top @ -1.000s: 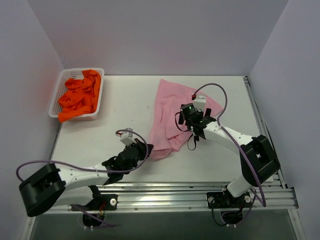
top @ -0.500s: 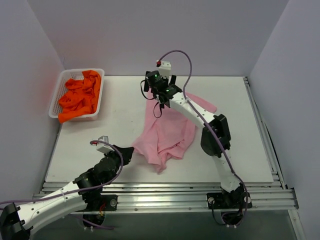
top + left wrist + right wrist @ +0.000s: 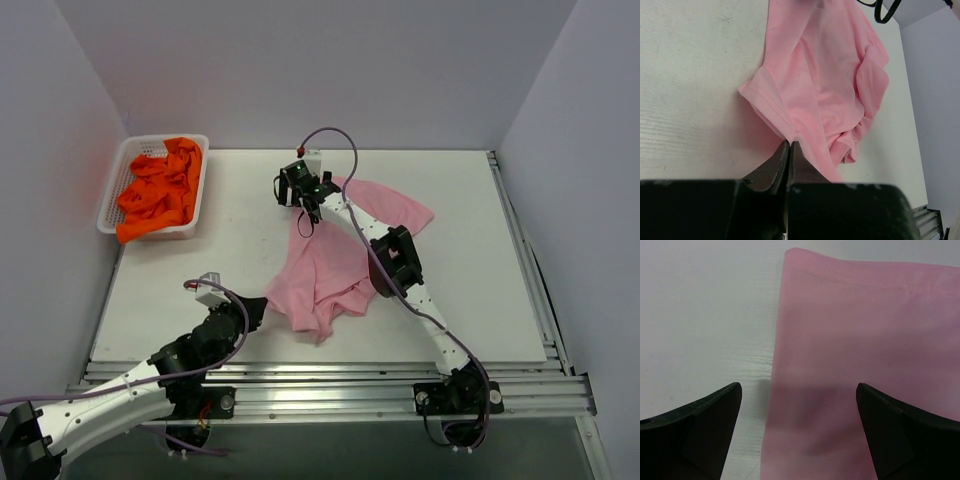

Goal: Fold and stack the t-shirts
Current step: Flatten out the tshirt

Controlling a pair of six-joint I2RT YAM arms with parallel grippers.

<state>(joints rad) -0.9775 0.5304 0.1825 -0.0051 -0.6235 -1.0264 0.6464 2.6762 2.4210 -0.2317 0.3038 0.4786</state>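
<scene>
Two tools tend the pink shirt [image 3: 320,280]: left tool [image 3: 789,144] clamped on its near hem, right tool [image 3: 797,387] gaping over the far corner, likely to pull it flat.

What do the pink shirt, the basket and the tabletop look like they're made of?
Pink t-shirt: soft matte knit, likely cotton; it creases and shows a stitched hem. Basket: white plastic, judging by its rigid perforated walls. Tabletop: white, matte, faintly grained, perhaps painted wood or laminate.
</scene>
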